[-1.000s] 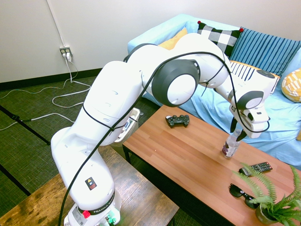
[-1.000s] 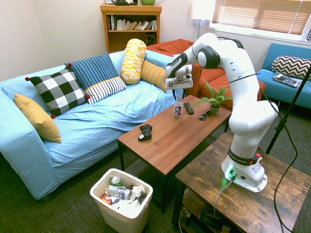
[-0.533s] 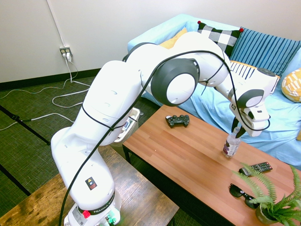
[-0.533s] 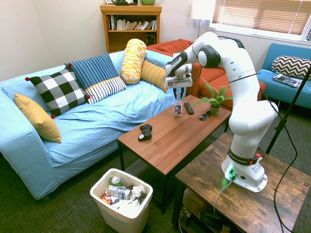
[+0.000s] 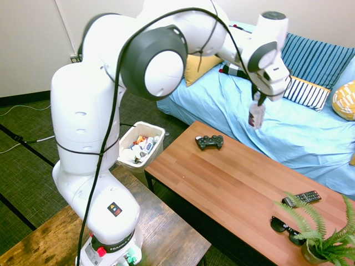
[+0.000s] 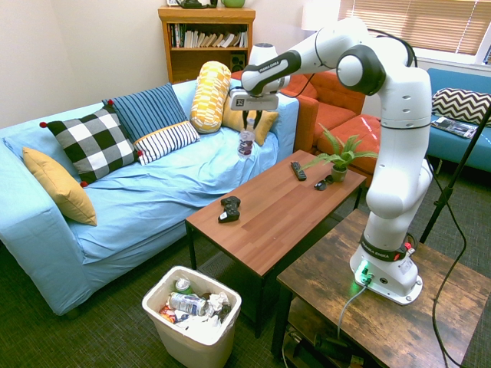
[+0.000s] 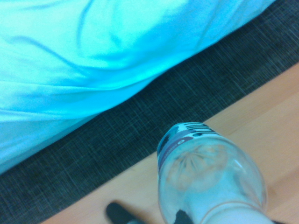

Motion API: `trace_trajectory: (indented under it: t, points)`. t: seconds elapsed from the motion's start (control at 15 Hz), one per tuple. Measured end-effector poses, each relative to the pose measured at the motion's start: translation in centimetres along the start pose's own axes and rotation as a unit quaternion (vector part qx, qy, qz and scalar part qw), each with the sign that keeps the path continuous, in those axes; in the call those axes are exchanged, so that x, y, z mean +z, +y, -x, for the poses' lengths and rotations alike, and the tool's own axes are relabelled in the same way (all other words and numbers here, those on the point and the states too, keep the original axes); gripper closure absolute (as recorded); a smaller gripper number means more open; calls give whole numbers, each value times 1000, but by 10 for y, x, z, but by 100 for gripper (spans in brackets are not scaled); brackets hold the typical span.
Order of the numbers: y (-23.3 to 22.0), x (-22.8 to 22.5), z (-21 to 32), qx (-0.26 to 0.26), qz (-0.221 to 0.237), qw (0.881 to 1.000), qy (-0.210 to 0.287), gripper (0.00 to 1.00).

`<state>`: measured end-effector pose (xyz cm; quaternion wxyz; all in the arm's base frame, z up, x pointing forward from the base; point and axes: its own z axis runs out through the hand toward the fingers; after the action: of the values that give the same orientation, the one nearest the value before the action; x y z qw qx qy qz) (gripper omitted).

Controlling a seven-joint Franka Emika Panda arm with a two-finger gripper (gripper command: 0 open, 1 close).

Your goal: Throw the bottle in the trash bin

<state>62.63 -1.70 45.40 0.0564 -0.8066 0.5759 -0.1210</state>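
While the end effector (image 6: 247, 119) pinches the bottle (image 6: 245, 143) aloft, the game controller (image 6: 229, 209) sits on the coffee table (image 6: 265, 218), between it and the trash bin (image 6: 192, 317).

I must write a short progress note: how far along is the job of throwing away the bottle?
Done: the gripper has closed on the bottle and holds it off the coffee table.
In hand: the bottle hangs upright in the air, away from the trash bin.
Left: carry it over the bin and let it drop in.
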Motion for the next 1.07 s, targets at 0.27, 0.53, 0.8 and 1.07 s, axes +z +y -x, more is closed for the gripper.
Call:
trace_trajectory:
  t: [0.27, 0.53, 0.8, 1.07]
  points:
    - [-21, -25, 168, -71, -11, 997, 20, 100]
    - [-5, -20, 307, -138, -11, 989, 42, 100]
    - [35, 16, 438, -203, -1, 977, 66, 100]
    - [78, 78, 520, -254, 22, 963, 87, 100]
